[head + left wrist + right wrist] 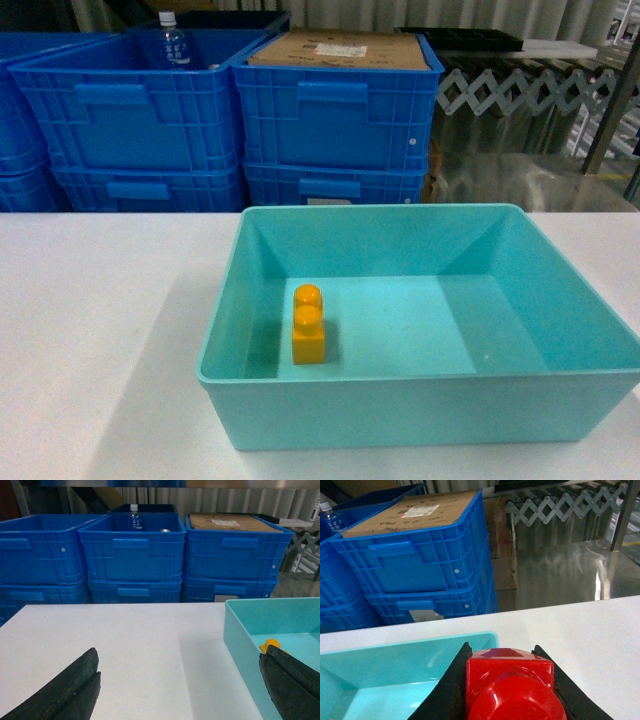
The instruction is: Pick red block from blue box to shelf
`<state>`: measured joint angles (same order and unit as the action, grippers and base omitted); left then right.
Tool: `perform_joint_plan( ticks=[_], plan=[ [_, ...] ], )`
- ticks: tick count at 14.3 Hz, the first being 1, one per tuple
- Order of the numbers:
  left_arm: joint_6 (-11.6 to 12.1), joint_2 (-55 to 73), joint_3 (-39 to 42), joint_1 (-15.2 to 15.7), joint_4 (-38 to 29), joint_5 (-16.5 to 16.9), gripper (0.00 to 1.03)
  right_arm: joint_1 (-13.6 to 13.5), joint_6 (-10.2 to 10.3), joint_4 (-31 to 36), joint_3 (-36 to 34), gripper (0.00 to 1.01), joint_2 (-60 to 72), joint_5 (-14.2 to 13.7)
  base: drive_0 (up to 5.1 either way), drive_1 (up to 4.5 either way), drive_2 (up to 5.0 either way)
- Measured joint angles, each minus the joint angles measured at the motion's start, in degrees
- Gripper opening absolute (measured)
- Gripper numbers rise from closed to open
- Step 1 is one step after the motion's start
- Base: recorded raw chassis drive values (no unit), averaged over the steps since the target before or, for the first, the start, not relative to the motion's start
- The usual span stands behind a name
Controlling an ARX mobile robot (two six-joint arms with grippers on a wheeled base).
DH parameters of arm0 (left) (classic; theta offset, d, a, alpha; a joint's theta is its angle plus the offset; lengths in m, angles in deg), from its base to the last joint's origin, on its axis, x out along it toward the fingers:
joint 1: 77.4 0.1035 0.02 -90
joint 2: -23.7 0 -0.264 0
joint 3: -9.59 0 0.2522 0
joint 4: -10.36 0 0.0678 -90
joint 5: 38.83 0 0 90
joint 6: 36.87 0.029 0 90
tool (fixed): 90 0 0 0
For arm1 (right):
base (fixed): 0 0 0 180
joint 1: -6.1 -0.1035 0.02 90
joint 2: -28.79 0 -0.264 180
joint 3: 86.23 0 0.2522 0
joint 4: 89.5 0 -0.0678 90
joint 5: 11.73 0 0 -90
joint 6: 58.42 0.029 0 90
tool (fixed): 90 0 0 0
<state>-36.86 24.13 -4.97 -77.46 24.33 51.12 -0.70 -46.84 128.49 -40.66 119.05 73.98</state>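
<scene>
At the bottom centre of the right wrist frame, the right gripper (507,690) clamps the small red plastic stud-topped block (510,685) between its black fingers (451,687), above the light turquoise plastic tub's (410,652) corner. The left gripper (180,690) is spread wide over the white table (135,645).

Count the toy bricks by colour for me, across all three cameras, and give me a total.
Red: 1, the red block, held between the right gripper's fingers.
Yellow: 1, the yellow brick, standing inside the blue box.
Total: 2 bricks.
</scene>
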Motion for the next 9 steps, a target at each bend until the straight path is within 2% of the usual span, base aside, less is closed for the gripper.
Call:
perform_joint_plan(
  ticks=[5, 9],
  plan=[
    [0.0, 0.0, 0.0, 0.0, 0.0, 0.0, 0.98, 1.7, -0.6, -1.1, -3.6, 0.27, -4.2, 0.2, 0.0, 0.0, 0.0],
    [0.0, 0.0, 0.0, 0.0, 0.0, 0.0, 0.98, 0.7, -0.7, -3.9, -6.3, 0.27, -11.8, 0.5, 0.0, 0.0, 0.0]
  ],
)
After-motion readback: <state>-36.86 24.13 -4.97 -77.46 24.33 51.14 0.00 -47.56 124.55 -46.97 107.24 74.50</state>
